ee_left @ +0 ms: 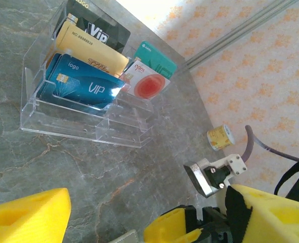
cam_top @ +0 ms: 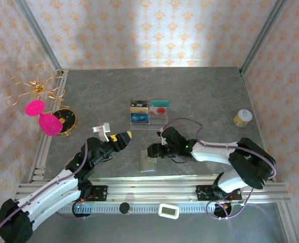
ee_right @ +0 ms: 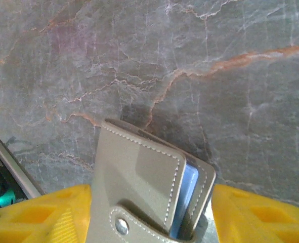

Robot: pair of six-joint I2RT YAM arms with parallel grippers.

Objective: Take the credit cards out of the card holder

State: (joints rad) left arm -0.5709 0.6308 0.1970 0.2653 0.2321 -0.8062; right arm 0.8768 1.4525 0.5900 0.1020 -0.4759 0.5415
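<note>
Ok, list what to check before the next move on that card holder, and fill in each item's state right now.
1. Card holder between the fingers of the right hand: ok, one yellow finger at each side.
2. Right hand's hold firm: cannot tell, contact is unclear.
3. Card holder opened: not ok, flaps lie nearly together, only a strip of blue shows.
4. Snap tab undone: cannot tell.
5. Left hand open and empty: ok.
6. Clear tray apart from both hands: ok, it stands farther back.
</note>
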